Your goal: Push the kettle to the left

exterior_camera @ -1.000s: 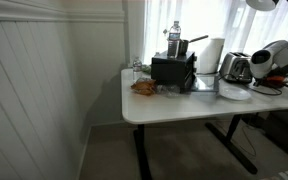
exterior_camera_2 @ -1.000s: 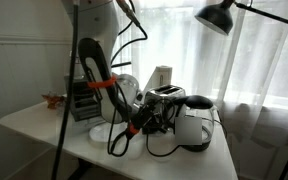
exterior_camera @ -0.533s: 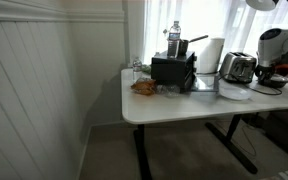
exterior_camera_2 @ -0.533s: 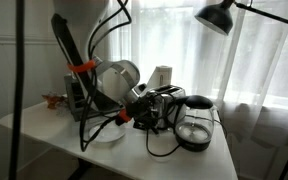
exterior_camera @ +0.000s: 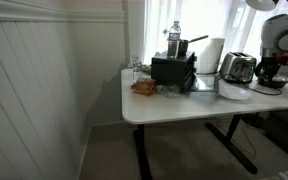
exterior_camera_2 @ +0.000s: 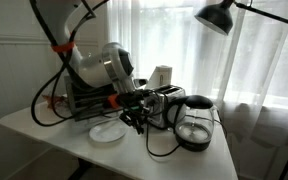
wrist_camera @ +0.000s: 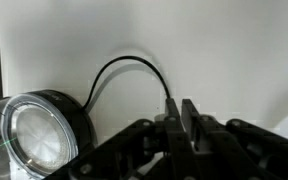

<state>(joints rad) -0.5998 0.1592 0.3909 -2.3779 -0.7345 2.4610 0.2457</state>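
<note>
Hovering over table (wrist_camera: 234, 50), tool (wrist_camera: 181, 108) slightly open, holding nothing; kettle (exterior_camera_2: 196, 122) nearby, apart from it.

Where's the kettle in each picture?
In an exterior view: the kettle at the far right, past the silver toaster.
In an exterior view: the kettle right of centre, beside the toaster.
Wrist view: the kettle at lower left; no toaster.
Landmark: the toaster, both exterior views.
</note>
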